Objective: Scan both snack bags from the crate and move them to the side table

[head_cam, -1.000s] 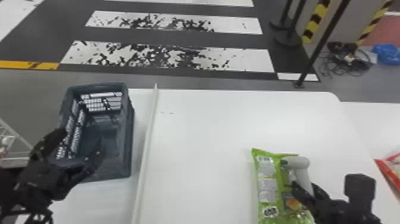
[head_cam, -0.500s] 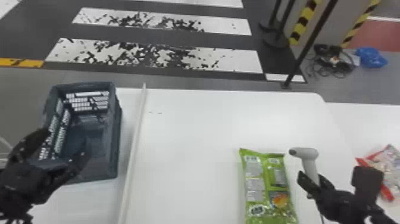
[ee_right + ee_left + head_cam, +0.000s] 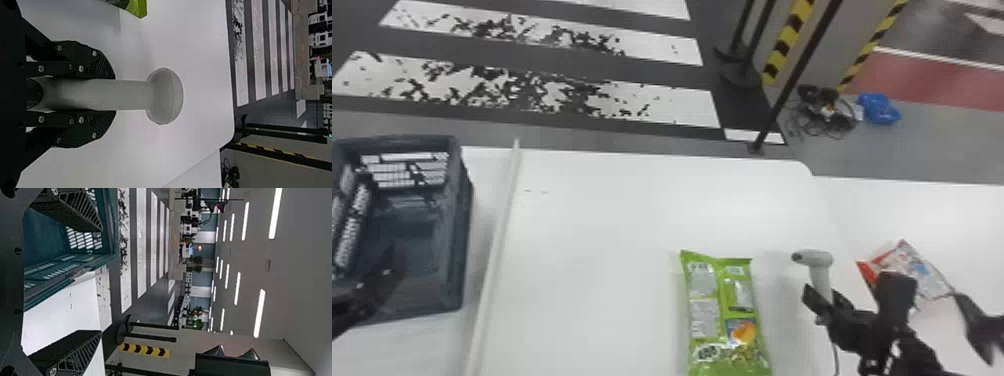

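My right gripper (image 3: 824, 305) is closed around the handle of a pale grey scanner (image 3: 814, 258), right of the green snack bag (image 3: 722, 315), which lies flat on the white table. In the right wrist view the scanner (image 3: 164, 96) juts out between the fingers of the right gripper (image 3: 113, 95); a corner of the green bag (image 3: 138, 7) shows there. A red and white snack bag (image 3: 907, 265) rests on the side table, partly behind the right arm. Over the crate (image 3: 463, 235) is my left gripper (image 3: 382, 285); in its wrist view the left gripper (image 3: 101, 280) has its fingers wide apart, near the crate (image 3: 111, 223).
A pale raised strip (image 3: 497, 240) runs along the main table (image 3: 612, 210) beside the crate. The side table (image 3: 932, 205) adjoins at the right. Beyond the tables stand a dark post (image 3: 792, 75) and cables (image 3: 827, 112) on the floor.
The head view has turned rightward. My right gripper has carried the scanner from over the green bag to its right side. More of the red and white bag shows; the left gripper has stayed by the crate.
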Available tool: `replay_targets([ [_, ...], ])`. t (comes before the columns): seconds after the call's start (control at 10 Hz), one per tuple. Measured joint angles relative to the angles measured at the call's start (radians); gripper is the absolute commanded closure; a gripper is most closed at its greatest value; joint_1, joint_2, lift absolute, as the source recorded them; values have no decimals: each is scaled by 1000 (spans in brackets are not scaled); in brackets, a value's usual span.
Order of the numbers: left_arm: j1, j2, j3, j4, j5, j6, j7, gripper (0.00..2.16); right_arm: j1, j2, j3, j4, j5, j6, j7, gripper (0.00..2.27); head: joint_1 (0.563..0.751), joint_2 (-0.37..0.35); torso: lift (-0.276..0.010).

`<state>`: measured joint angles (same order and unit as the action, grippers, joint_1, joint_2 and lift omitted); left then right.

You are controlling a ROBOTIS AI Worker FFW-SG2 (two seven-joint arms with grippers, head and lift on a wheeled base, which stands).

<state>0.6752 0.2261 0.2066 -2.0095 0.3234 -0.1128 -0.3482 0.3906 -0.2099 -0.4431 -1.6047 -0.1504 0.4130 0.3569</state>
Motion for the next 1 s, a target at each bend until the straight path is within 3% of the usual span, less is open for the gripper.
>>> replay_targets([
  [0.4, 2, -10, -8, 3, -16, -2, 3, 70, -26, -68, -13, 153, 2, -152, 45, 2240, 695, -333, -29],
  [0.6, 0, -10, -12, 3, -21, -1, 4, 70, -43, -78, -15, 196, 4, -155, 116, 2240, 695, -329, -29],
  [0.8, -1, -11, -13, 4, -21, -1, 4, 70, -53, -73, 5, 229, 13, -170, 127, 2213, 695, -315, -29],
  [0.9, -1, -10, -13, 4, -21, -1, 4, 70, -54, -70, 13, 236, 16, -178, 126, 2108, 695, -307, -29],
  [1.0, -2, -9, -13, 5, -21, -1, 3, 70, -57, -69, 18, 242, 17, -179, 135, 1669, 695, -303, -29],
])
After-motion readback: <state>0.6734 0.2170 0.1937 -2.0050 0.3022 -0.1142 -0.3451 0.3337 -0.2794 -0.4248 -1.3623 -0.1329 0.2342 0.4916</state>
